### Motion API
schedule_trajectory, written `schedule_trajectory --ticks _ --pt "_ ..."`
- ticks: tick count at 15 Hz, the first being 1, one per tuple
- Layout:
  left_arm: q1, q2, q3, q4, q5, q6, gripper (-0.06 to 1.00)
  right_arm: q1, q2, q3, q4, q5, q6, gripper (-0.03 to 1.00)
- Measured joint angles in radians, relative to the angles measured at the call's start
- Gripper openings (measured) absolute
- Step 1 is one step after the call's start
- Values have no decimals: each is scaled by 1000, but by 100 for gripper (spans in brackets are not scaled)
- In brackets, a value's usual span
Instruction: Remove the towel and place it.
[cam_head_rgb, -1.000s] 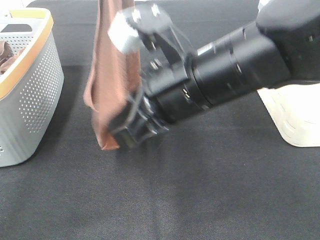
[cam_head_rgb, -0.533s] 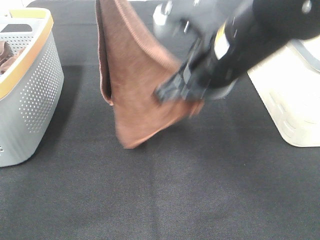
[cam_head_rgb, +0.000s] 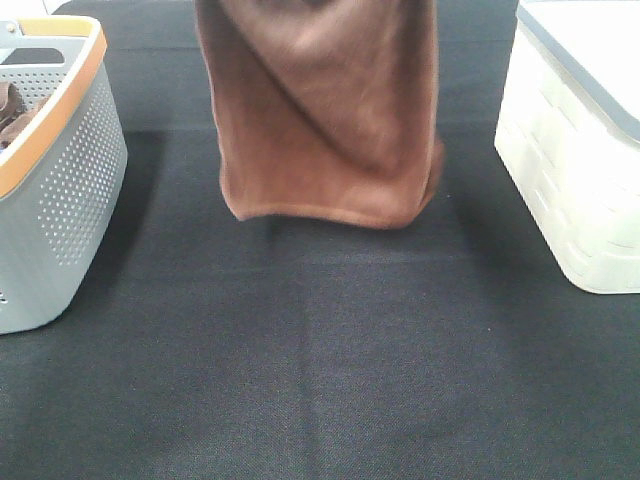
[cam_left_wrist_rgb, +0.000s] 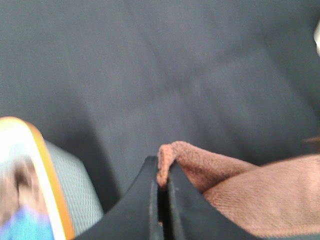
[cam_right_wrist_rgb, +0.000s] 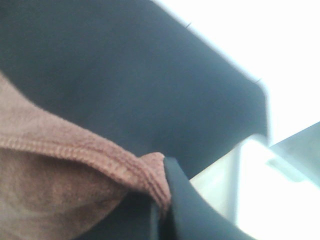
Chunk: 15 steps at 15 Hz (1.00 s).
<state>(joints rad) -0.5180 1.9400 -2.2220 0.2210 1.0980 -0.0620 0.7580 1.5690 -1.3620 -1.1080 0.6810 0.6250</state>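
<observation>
The towel (cam_head_rgb: 320, 120) is a reddish-brown cloth hanging spread out above the black table, its lower hem just over the surface. Both grippers are above the top edge of the exterior high view. In the left wrist view my left gripper (cam_left_wrist_rgb: 162, 175) is shut on one corner of the towel (cam_left_wrist_rgb: 240, 185). In the right wrist view my right gripper (cam_right_wrist_rgb: 162, 200) is shut on another hemmed corner of the towel (cam_right_wrist_rgb: 65, 175).
A grey perforated basket with an orange rim (cam_head_rgb: 60, 190) stands at the left, with another bunched brown cloth (cam_head_rgb: 10, 110) inside. A white bin (cam_head_rgb: 580, 160) stands at the right. The black table (cam_head_rgb: 320, 380) lies below the towel.
My right arm has swung up and out of the exterior view, pulling its corner to the right. The towel has gone from a narrow hanging fold to a spread sheet.
</observation>
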Motion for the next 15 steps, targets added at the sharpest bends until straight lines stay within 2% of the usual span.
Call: schedule_trajectory --ticks 2,3,4,6,10,15 --pt "0 10 0 6 -134 0 0 -29 47 -21 -152 -29 107 0" --pt "0 19 0 11 -191 -1 0 -67 65 -27 -199 -60 178 0" --pt "0 19 0 11 -191 -1 0 -67 65 -27 -199 -60 178 0" --pt "0 49 0 59 -316 -2 0 -207 94 -46 -275 -233 351 0" --pt "20 131 0 225 -466 -9 0 -389 198 -138 -332 -521 574 0" --pt "136 237 0 230 -593 -198 0 -405 410 -315 -338 -570 594 0"
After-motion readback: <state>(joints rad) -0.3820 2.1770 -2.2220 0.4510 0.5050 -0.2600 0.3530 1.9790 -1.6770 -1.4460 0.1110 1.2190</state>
